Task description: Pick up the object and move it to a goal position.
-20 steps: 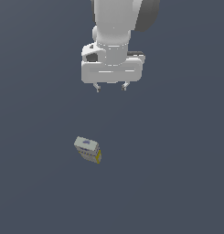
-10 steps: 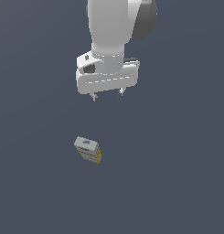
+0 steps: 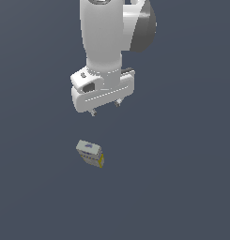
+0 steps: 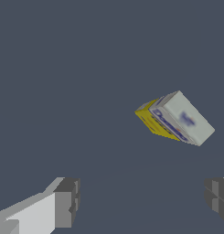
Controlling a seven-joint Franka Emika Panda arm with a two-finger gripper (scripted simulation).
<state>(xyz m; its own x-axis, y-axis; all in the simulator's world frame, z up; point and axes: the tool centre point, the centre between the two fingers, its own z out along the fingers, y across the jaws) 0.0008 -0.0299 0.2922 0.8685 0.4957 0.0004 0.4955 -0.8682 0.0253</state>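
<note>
The object is a small pale grey-white box with a yellow side and a faint blue mark on top, lying on the dark grey floor. In the wrist view the object shows its yellow side and blue-striped edge. My gripper hangs well above it, slightly toward the exterior view's right, with only the two short fingertips poking out under the white hand. The wrist view shows my gripper open, its grey pads wide apart and nothing between them.
A plain dark grey floor fills both views. The white arm and its dark joint rise above the hand.
The hand has come lower and toward the exterior view's left, and has turned about its axis. The box has not moved.
</note>
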